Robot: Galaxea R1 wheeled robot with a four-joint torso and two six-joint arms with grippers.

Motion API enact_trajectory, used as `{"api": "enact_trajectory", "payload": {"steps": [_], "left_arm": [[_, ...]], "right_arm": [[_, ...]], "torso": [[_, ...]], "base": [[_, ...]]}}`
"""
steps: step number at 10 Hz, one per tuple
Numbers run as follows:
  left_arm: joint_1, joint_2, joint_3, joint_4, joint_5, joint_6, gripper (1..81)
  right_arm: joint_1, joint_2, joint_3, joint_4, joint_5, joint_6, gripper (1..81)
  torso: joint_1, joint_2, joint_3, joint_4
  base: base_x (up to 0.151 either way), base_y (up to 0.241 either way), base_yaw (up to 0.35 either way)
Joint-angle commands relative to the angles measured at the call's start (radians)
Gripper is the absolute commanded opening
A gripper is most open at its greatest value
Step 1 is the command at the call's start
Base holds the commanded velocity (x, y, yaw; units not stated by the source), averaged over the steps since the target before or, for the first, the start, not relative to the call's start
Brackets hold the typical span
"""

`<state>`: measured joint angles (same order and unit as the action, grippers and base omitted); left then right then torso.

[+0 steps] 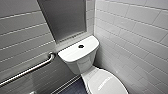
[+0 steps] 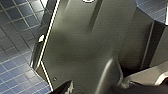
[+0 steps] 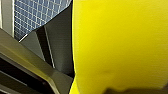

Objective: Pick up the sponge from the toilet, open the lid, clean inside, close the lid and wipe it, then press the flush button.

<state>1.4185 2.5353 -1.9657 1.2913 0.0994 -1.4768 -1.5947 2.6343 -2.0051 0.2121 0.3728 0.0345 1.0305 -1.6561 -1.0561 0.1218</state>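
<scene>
Head view: the toilet [image 1: 82, 58] is standing in a tiled corner, the lid [image 1: 107, 83] lying shut over the bowl, the flush button [image 1: 81, 46] sitting at the centre of the tank top, a grab bar [image 1: 27, 71] running along the wall beside it. Left wrist view: the left arm is pointing downward, the left claw [image 2: 63, 88] hanging over blue floor tiles [image 2: 15, 37]; whether it is apart or together cannot be told. Right wrist view: the right claw [image 3: 125, 90] is clamping the sponge [image 3: 120, 42], which is sitting tight against it, with floor tiles showing beyond.
</scene>
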Motion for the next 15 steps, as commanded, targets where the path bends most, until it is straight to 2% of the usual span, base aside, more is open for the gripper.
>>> {"api": "enact_trajectory", "payload": {"steps": [1, 2, 3, 4, 5, 8, 11, 15], "left_arm": [[0.018, -0.018, 0.016, -0.549, 0.048, 0.598, 81.1], [0.015, -0.021, 0.016, -0.775, 0.037, 0.882, 81.1], [0.015, -0.024, 0.016, -0.954, 0.01, 1.084, 81.1], [0.015, -0.029, 0.021, -1.115, 0.005, 1.268, 81.1], [0.015, -0.026, 0.024, -1.173, 0.008, 1.338, 81.1], [0.021, -0.004, 0.021, -1.193, 0.022, 1.343, 81.1], [0.021, -0.001, 0.019, -1.185, 0.02, 1.351, 81.1], [0.023, 0.031, -0.012, -1.179, 0.022, 1.354, 81.1]], "right_arm": [[-0.012, -0.007, 0.026, -0.023, -0.078, 0.002, 1.0], [-0.015, -0.012, 0.043, -0.023, -0.069, 0.002, 1.0], [-0.012, -0.033, 0.086, -0.022, -0.057, 0.002, 1.0], [-0.002, -0.088, 0.178, -0.022, -0.018, 0.002, 1.0], [0.011, -0.155, 0.278, -0.02, 0.021, 0.002, 1.0], [0.064, -0.389, 0.618, -0.023, 0.202, -0.01, 1.0], [0.162, -0.526, 0.767, -0.022, 0.218, -0.01, 1.0], [0.314, -0.6, 0.866, 0.023, 0.262, -0.01, 1.0]], "torso": [[0.0, 0.0, 0.0, 0.0], [0.0, 0.0, 0.0, 0.0], [0.0, 0.0, 0.0, 0.0], [0.0, 0.0, 0.0, 0.0], [0.0, 0.0, 0.0, 0.0], [0.0, 0.0, 0.0, 0.0], [0.0, 0.0, 0.0, 0.0], [0.0, 0.0, 0.0, 0.0]], "base": [[0.0, 0.0, 0.0], [0.0, 0.0, 0.0], [0.0, 0.0, 0.0], [0.0, 0.0, 0.0], [0.0, 0.0, 0.0], [0.0, 0.0, 0.0], [0.0, 0.0, 0.0], [0.0, 0.0, 0.0]]}}
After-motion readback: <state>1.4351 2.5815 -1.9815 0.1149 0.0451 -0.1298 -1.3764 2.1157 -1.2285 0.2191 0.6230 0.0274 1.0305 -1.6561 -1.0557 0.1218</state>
